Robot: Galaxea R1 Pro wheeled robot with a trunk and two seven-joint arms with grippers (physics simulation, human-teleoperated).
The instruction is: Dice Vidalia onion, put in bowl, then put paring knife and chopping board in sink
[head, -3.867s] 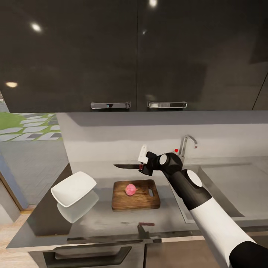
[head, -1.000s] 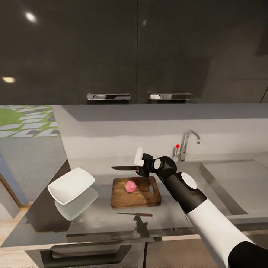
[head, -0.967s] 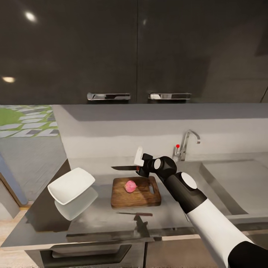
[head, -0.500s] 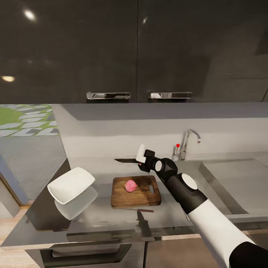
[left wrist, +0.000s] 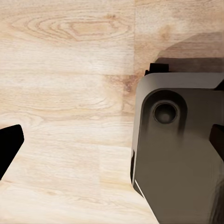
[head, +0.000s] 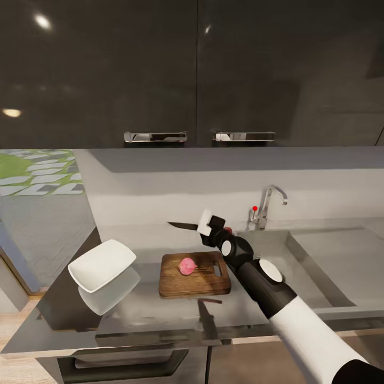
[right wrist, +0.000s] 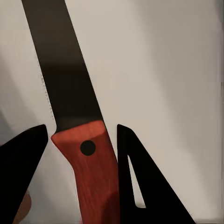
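The glossy dark surface carries the chopping board, with the white bowl well apart at its left. The Vidalia onion sits whole on the board's middle. Above and behind the board, the right tool is clenched on the paring knife, blade level, pointing left. The left tool hangs over wood floor, its 2 fingertips apart, holding nothing.
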